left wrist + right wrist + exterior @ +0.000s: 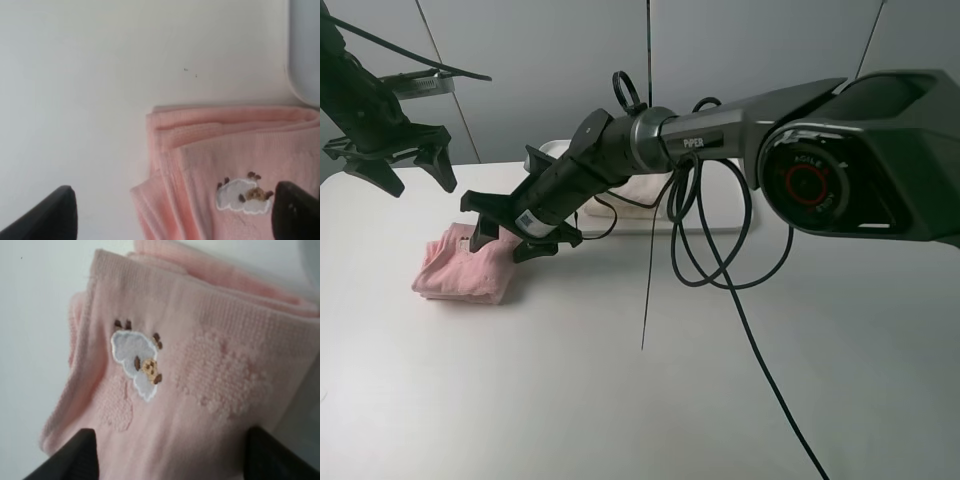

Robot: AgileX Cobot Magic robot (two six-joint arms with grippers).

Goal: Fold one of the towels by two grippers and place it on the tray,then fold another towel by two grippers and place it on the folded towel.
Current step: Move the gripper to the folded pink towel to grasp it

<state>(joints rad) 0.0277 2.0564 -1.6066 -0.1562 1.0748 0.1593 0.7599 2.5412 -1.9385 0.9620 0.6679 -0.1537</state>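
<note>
From the high camera, the left gripper [395,165] hangs in the air at the far left, above the white table [620,400], its jaws spread wide and holding nothing. Below and to its right lies the pink towel [455,270], folded into a thick pad on the table. The right gripper [510,235] reaches across the middle and sits at the towel's right edge, jaws apart on either side of it; whether they press the cloth cannot be told. Behind the right arm, the white tray [720,205] lies near the wall, with a cream towel [645,190] partly hidden on it.

The wrist cameras add what the high view misses: a small sheep patch [136,362] sewn on the towel's top layer, and the stacked folds along its edge [225,120]. The right wrist view shows both dark fingertips [70,457] at the towel's near edge.
</note>
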